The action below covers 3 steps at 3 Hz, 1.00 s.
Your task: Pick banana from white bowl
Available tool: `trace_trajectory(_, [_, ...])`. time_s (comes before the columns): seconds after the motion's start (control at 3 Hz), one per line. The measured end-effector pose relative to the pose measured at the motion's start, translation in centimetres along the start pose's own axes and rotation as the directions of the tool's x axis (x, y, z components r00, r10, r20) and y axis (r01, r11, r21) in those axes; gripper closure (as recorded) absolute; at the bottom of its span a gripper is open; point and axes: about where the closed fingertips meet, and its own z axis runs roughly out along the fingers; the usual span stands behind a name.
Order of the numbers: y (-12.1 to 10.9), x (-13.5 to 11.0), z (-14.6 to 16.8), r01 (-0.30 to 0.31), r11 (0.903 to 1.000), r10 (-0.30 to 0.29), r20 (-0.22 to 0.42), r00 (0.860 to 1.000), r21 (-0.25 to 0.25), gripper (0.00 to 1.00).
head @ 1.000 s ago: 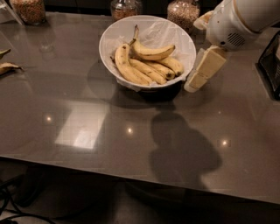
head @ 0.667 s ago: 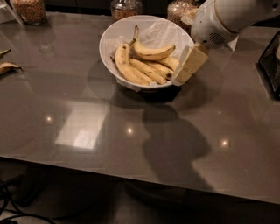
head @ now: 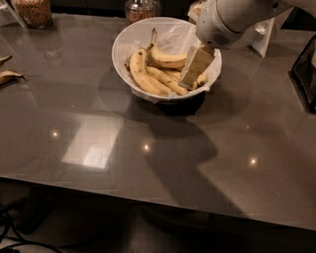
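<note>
There is one big round white bowl (head: 129,43) with a crinkly white liner, and it sits near the back of the shiny grey table (head: 74,111). Inside it lies one very curved yellow banana (head: 167,60). Its long brown stem points up toward the back of the bowl. This banana rests on top of a bunch of straighter yellow bananas (head: 146,79). I can count at least three in the bunch.

There is one cream-coloured gripper (head: 189,80) on a fat white robot arm (head: 232,17). It reaches down into the right side of the bowl. It is just beside the curved banana's right end and covers part of the bananas there. I cannot tell if the gripper is open or closed.

Behind the bowl are two glass jars of grains, one at the far left (head: 32,11) and one near the middle (head: 142,9). A third jar (head: 194,8) is mostly hidden by the arm. The stem ends of two bananas show at the left edge, well apart from the bowl. A black thing (head: 306,74) is at the right edge.
</note>
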Motion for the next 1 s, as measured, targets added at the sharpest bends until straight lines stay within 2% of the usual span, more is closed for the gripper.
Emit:
trace_trajectory(0.33, [-1.4, 0.1, 1.5, -0.011, 0.9999, 0.010, 0.042, 0.999, 0.009, 0.00])
trace_trajectory(0.67, [-3.0, 0.1, 4.2, -0.012, 0.9999, 0.011, 0.085, 0.996, 0.008, 0.17])
trace_trajectory(1.0, [-3.9, 0.9, 7.0, -0.018, 0.9998, 0.019, 0.096, 0.995, -0.008, 0.39])
